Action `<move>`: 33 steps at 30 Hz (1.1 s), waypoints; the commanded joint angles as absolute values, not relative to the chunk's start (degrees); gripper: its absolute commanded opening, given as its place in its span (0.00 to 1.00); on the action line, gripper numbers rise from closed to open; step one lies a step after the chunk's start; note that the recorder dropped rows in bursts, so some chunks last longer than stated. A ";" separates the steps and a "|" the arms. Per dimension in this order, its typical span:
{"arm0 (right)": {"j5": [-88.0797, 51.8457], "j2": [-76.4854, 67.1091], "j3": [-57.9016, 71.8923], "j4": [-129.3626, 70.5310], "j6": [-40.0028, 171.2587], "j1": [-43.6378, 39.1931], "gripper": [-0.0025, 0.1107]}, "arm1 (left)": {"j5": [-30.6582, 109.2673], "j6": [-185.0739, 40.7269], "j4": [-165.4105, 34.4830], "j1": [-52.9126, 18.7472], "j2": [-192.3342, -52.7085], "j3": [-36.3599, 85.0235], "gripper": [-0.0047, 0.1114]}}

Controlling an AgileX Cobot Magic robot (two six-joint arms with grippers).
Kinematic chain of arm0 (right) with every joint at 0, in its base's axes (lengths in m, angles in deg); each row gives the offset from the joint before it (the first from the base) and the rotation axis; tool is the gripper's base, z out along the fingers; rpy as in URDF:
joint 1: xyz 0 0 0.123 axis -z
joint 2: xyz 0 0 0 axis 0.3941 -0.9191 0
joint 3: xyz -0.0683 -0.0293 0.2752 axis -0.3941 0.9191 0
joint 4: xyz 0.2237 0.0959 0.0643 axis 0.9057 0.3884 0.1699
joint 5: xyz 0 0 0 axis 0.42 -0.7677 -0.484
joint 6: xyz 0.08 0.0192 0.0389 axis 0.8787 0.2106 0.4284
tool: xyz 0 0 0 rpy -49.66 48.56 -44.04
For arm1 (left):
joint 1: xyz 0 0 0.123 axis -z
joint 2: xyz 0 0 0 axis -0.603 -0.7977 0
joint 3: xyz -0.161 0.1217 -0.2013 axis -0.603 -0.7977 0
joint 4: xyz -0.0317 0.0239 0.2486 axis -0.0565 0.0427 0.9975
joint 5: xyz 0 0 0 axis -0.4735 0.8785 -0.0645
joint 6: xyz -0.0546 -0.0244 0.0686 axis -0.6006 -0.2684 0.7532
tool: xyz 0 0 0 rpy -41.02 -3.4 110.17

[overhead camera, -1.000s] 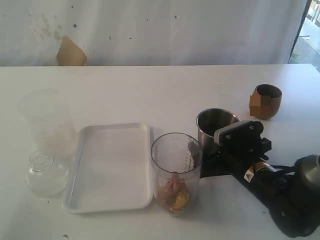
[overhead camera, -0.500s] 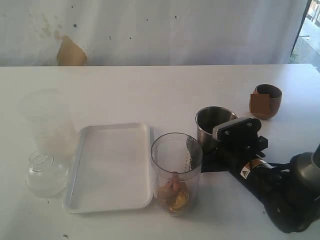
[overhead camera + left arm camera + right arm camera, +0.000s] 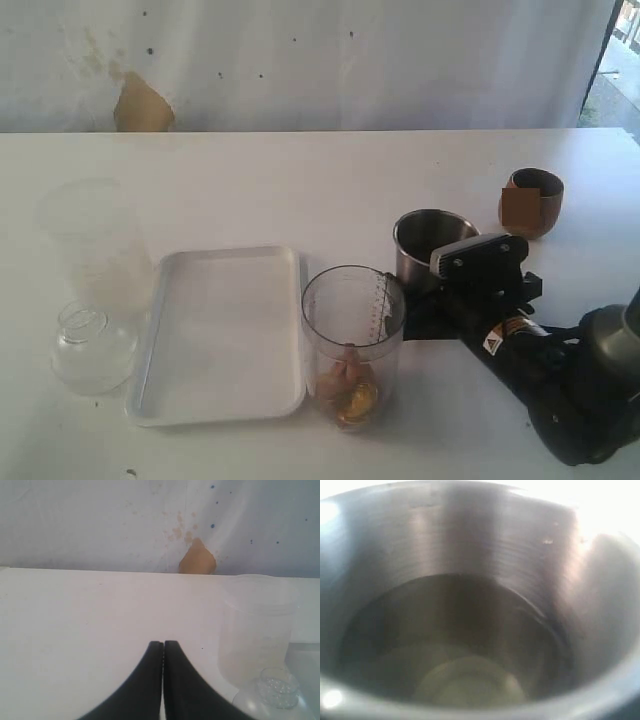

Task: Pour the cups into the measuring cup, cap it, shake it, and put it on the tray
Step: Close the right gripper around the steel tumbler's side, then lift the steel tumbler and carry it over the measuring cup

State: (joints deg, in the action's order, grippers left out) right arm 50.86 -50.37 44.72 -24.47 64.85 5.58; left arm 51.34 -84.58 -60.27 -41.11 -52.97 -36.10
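Steel is likely making your tumbler (image 3: 432,248) stiff but slick; aim mid-wall. Right gripper (image 3: 426,310) is hiding whether it's clamping; left gripper (image 3: 163,652) is sitting closed.

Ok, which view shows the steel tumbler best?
The exterior view: the steel tumbler stands upright, rim and upper wall clear, lower part hidden by the right arm. The right wrist view only looks into its blurred inside; the left wrist view misses it.
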 commanded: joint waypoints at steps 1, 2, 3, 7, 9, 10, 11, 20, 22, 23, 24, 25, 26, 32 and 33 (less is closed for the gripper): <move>51.85 -50.42 44.35 -23.22 65.11 5.54 0.39 | 50.91 -84.74 -60.30 -40.94 -52.71 -36.36 0.05; 51.34 -50.42 44.35 -23.22 65.11 5.54 0.27 | 50.91 -84.74 -60.30 -40.94 -52.71 -36.36 0.05; 50.78 -50.42 44.35 -23.22 65.11 5.54 0.15 | 50.91 -84.74 -60.30 -40.94 -52.71 -36.36 0.05; 49.10 -50.42 44.35 -22.38 64.93 5.54 0.03 | 50.91 -84.74 -60.30 -40.94 -52.71 -36.36 0.05; 48.98 -50.42 44.35 -21.59 65.05 5.54 0.03 | 50.91 -84.74 -60.30 -40.94 -52.71 -36.36 0.05; 48.98 -50.42 44.35 -20.97 65.05 5.54 0.03 | 50.91 -84.74 -60.30 -40.94 -52.71 -36.36 0.05; 49.22 -50.42 44.35 -20.34 65.27 5.54 0.03 | 50.91 -84.74 -60.30 -40.94 -52.71 -36.36 0.05; 51.85 -45.79 44.08 -25.62 62.88 5.54 0.02 | 50.91 -84.74 -60.30 -40.94 -52.71 -36.36 0.05; 51.85 -43.04 43.29 -26.64 62.88 5.54 0.02 | 50.91 -84.74 -60.30 -40.94 -52.71 -36.36 0.05; 51.85 -41.84 42.97 -26.64 62.88 5.54 0.02 | 50.91 -84.74 -60.30 -40.94 -52.71 -36.36 0.05; 50.07 -40.36 42.50 -26.53 62.40 5.54 0.02 | 50.91 -84.74 -60.30 -40.94 -52.71 -36.36 0.05; 47.47 -38.87 41.97 -26.53 61.37 5.54 0.02 | 50.91 -84.74 -60.30 -40.94 -52.71 -36.36 0.05; 45.68 -37.72 41.55 -26.53 60.54 5.54 0.02 | 50.91 -84.74 -60.30 -40.94 -52.71 -36.36 0.05; 35.76 -30.60 37.88 -26.53 57.57 5.54 0.02 | 50.91 -84.74 -60.30 -40.94 -52.71 -36.36 0.05; 34.52 -29.62 37.20 -26.67 56.47 5.54 0.02 | 50.91 -84.74 -60.30 -40.94 -52.71 -36.36 0.05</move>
